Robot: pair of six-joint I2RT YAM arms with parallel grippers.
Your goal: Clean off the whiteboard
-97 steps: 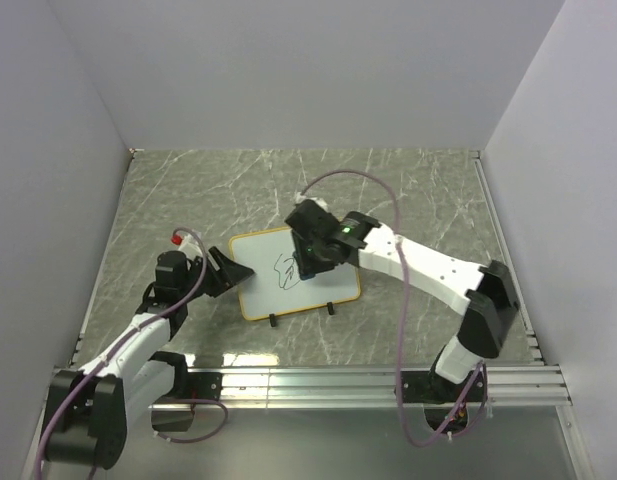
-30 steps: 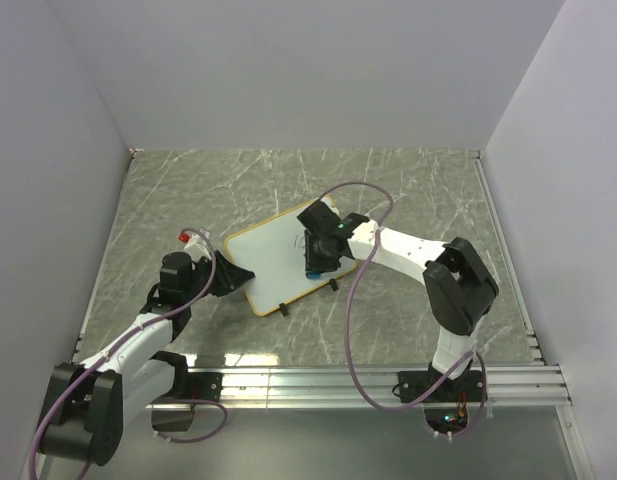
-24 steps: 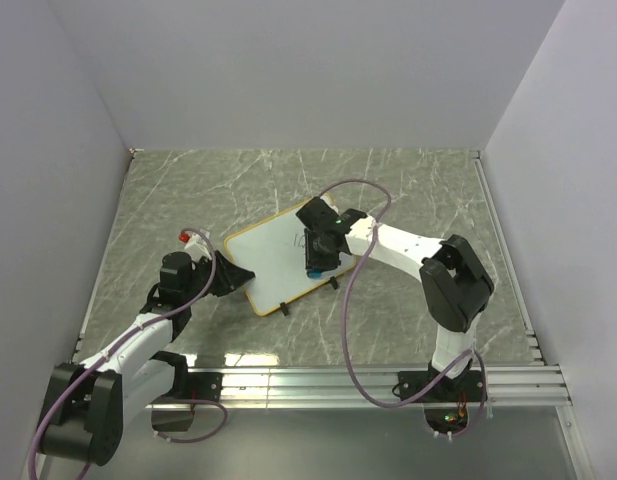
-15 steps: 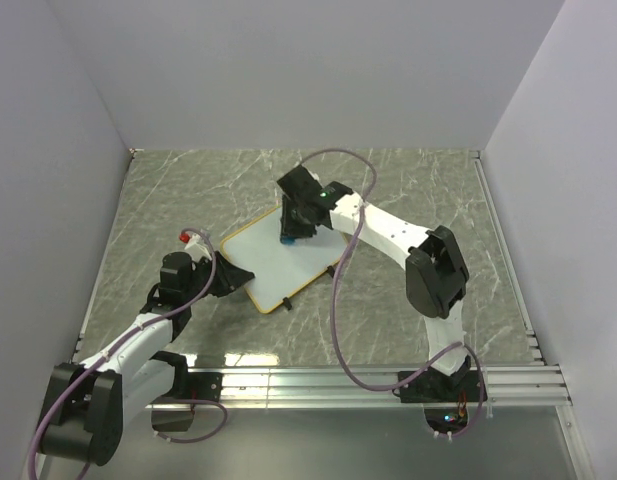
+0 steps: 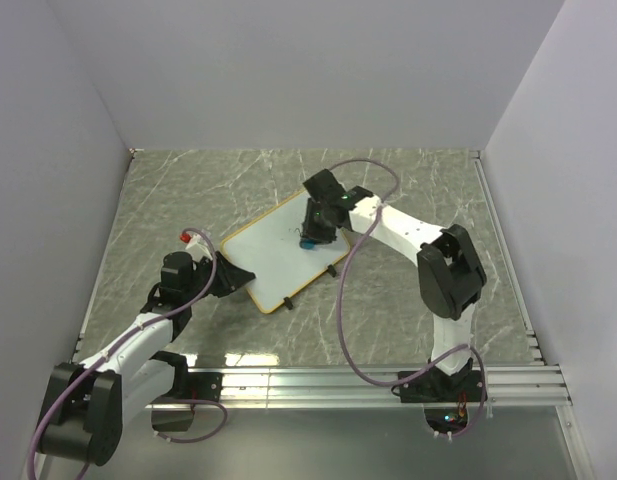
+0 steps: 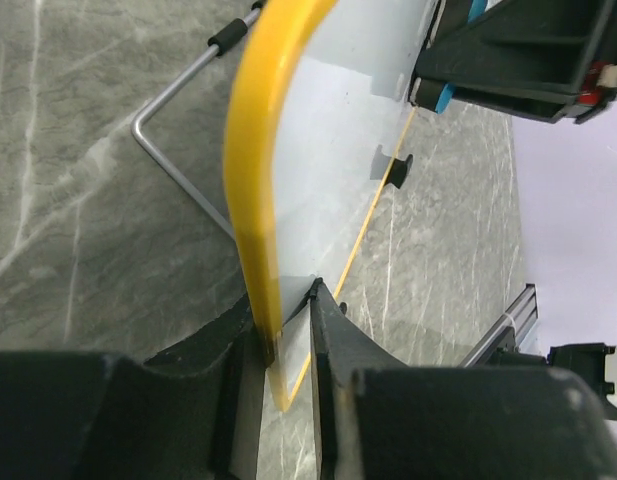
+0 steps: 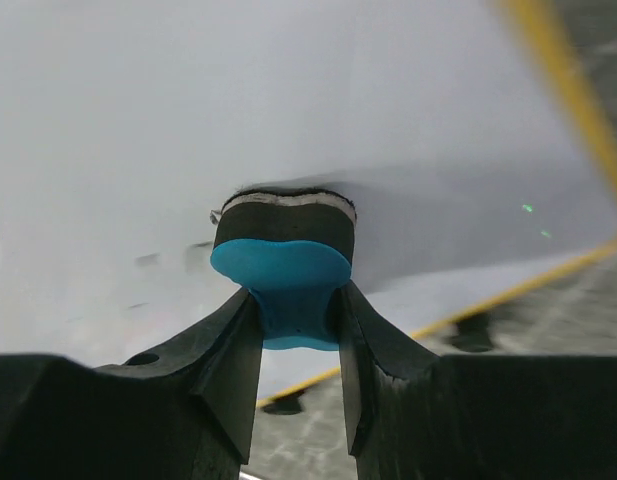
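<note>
Grey marble table (image 5: 188,190) is seen under both arms. Near its middle the whiteboard (image 5: 271,256) is set slantwise, and its yellow rim is pinched at the near left corner by the left gripper (image 5: 231,277). A blue eraser (image 7: 285,268) is squeezed tight in the right gripper (image 5: 310,236) and pressed on the white face, with faint grey marks seen beside it

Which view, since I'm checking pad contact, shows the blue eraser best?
Right wrist: the eraser fills the centre, clamped in the right gripper, dark pad against the whiteboard. Top external shows only a blue speck; left wrist, blue slivers at the top edge.
</note>
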